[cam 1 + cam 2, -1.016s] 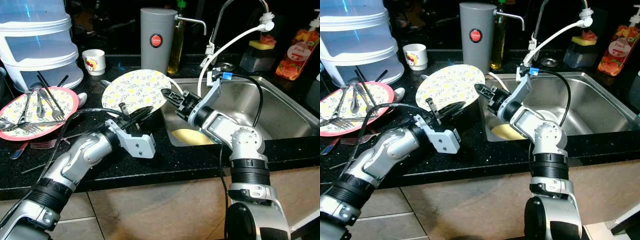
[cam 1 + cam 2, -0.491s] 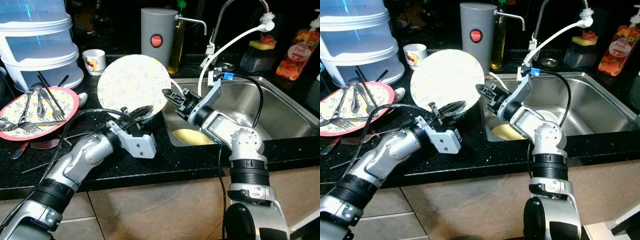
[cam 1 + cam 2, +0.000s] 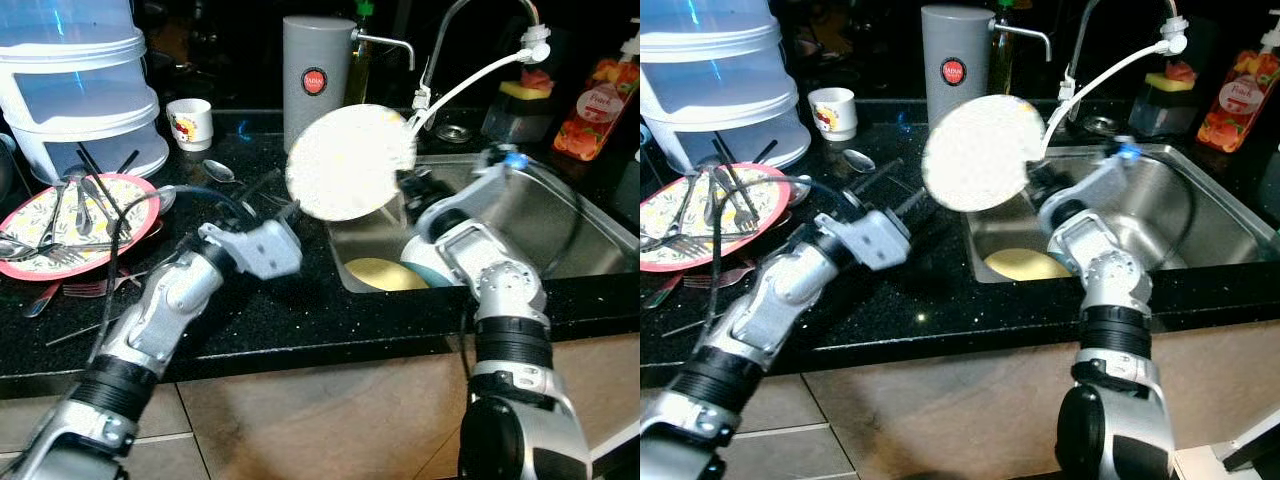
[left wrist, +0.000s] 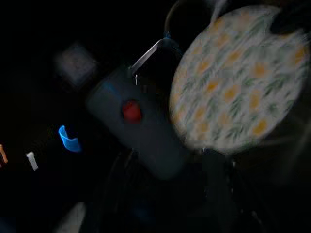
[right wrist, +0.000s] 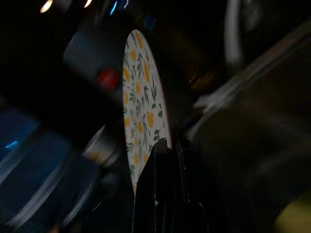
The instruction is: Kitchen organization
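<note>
A round floral plate point(image 3: 350, 160) hangs tilted on edge in the air over the left rim of the sink point(image 3: 570, 215). My right gripper point(image 3: 402, 192) is shut on the plate's lower right rim; in the right wrist view its fingers point(image 5: 163, 150) pinch the plate's edge point(image 5: 141, 111). My left gripper point(image 3: 902, 185) hovers over the black counter, left of the plate and apart from it, fingers spread with nothing between them. The left wrist view faces the plate's patterned side point(image 4: 238, 82). A yellow plate point(image 3: 375, 272) lies in the sink bottom.
A pink plate point(image 3: 140, 195) piled with forks sits at the left, with loose cutlery beside it. Stacked white containers point(image 3: 80, 80), a mug point(image 3: 188, 122), a spoon point(image 3: 218, 170) and a grey canister point(image 3: 318, 70) stand behind. Faucet point(image 3: 470, 20) and soap bottle point(image 3: 597, 95) lie at the far right.
The plate has gone up and to the right, from above the counter to the sink's rim, held by my right gripper. My left gripper has let go of it and drawn back.
</note>
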Tool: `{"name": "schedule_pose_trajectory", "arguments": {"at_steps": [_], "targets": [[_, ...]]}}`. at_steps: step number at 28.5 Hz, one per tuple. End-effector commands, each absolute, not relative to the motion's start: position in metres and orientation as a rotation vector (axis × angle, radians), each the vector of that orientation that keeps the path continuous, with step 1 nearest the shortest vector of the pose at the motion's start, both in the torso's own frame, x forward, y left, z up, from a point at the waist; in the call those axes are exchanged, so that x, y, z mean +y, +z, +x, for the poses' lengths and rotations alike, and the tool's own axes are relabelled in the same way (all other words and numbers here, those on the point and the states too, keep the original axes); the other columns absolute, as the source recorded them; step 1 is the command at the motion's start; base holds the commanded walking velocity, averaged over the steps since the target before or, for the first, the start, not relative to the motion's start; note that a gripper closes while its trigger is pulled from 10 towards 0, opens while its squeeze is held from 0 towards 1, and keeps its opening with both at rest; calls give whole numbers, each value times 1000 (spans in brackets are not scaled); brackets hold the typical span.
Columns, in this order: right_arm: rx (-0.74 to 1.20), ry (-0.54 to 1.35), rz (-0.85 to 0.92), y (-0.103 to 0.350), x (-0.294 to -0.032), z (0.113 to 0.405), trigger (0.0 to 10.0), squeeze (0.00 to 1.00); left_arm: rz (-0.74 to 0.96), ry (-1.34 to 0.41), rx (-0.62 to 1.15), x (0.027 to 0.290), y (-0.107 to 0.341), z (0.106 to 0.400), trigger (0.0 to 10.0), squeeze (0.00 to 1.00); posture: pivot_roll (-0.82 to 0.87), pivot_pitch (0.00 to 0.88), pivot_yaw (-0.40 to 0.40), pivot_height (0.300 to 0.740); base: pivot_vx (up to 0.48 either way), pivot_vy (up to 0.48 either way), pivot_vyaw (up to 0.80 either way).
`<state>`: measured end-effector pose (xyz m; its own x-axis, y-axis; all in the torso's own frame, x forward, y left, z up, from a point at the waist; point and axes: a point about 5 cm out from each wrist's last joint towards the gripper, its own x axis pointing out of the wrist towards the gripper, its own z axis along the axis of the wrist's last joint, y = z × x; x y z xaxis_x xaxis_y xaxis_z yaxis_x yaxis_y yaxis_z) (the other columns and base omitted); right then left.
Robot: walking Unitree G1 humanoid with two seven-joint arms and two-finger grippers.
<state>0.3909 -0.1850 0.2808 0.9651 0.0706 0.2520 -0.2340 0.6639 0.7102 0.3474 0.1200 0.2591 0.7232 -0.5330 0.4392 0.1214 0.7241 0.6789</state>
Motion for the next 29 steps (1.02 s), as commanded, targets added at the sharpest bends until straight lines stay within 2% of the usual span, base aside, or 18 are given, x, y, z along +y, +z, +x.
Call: {"name": "schedule_pose_trajectory", "arguments": {"at_steps": [1, 2, 5, 10, 12, 13, 17, 21, 29], "targets": [[-295, 49, 724, 284, -201, 389, 0, 0, 399, -439, -521, 121, 260, 357, 10000, 0, 119, 71, -20, 740, 0, 0, 0], [-295, 49, 724, 284, -201, 389, 0, 0, 399, -439, -521, 121, 260, 357, 10000, 0, 119, 71, -20, 740, 0, 0, 0], [-350, -3, 544, 287, -206, 386, 0, 0, 186, -494, -352, 117, 253, 368, 10000, 0, 118, 71, -18, 740, 0, 0, 0], [-380, -14, 343, 284, -200, 385, 0, 0, 146, -693, -201, 94, 243, 366, 10000, 0, 116, 68, -18, 740, 0, 0, 0], [-388, -8, 320, 284, -198, 385, 0, 0, 161, -716, -186, 91, 241, 365, 10000, 0, 116, 68, -18, 740, 0, 0, 0], [-394, 4, 294, 283, -193, 385, 0, 0, 189, -783, -148, 85, 239, 363, 10000, 0, 116, 68, -18, 740, 0, 0, 0], [-378, 32, 234, 277, -187, 387, 0, 0, 258, -816, -97, 82, 237, 362, 10000, 0, 116, 68, -18, 740, 0, 0, 0], [-204, 148, 13, 249, -161, 392, 0, 0, 324, -777, -55, 87, 235, 368, 10000, 0, 111, 57, -20, 740, 0, 0, 0], [-54, 182, -30, 223, -155, 394, 0, 0, 338, -779, -32, 87, 237, 367, 10000, 0, 114, 48, -25, 740, 0, 0, 0]]}}
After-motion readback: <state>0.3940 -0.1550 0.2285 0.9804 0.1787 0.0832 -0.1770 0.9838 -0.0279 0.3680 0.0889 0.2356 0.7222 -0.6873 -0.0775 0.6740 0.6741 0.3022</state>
